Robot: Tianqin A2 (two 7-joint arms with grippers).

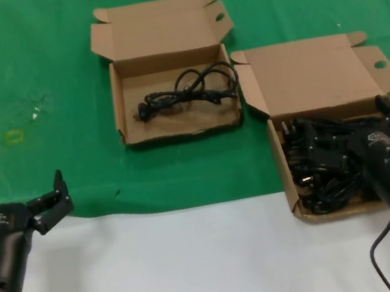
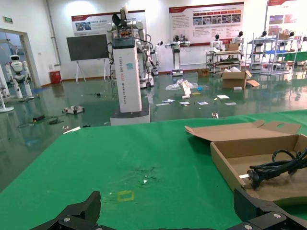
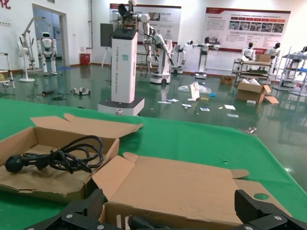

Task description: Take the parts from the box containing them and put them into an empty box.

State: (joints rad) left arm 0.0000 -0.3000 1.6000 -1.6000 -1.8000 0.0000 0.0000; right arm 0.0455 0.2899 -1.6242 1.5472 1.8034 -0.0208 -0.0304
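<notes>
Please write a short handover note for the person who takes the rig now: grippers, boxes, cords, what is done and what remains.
Left gripper: open, holding nothing, parked at the table's near left edge.
Right gripper: open, over the right-hand brown cardboard box, above the heap of black power cords; nothing gripped yet.
Done: one looped black cord lies in the left brown cardboard box.
Left: move the remaining cords across, one at a time.

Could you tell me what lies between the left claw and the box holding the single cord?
Only bare green cloth: in the head view nothing stands between the left claw and that box with its cord.
</notes>
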